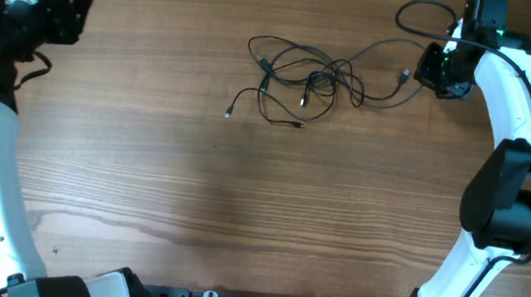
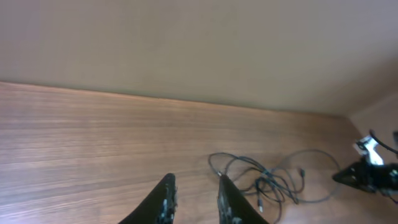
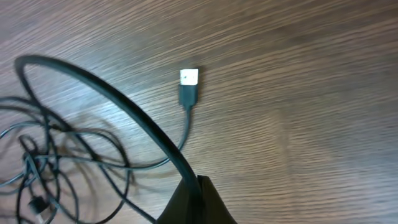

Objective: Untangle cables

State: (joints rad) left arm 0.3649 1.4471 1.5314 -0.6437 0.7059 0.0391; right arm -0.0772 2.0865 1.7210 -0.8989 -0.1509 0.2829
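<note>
The cables [image 1: 302, 78] lie as a loose tangle of thin black cords with small plug ends at the far middle of the table. They also show in the left wrist view [image 2: 264, 177] and the right wrist view [image 3: 56, 155]. My right gripper [image 1: 441, 73] is just right of the tangle, low over the table, and shut on one cord [image 3: 140, 124] that arcs back to the tangle. A USB plug [image 3: 189, 79] lies loose beside that cord. My left gripper [image 1: 81, 6] is far to the left, raised, open and empty [image 2: 194, 185].
The wooden table [image 1: 259, 207] holds nothing else. A thicker black cable [image 1: 420, 12] loops by the right arm at the far right. The arm bases stand along the front edge, and a beige wall [image 2: 186, 43] stands behind the table.
</note>
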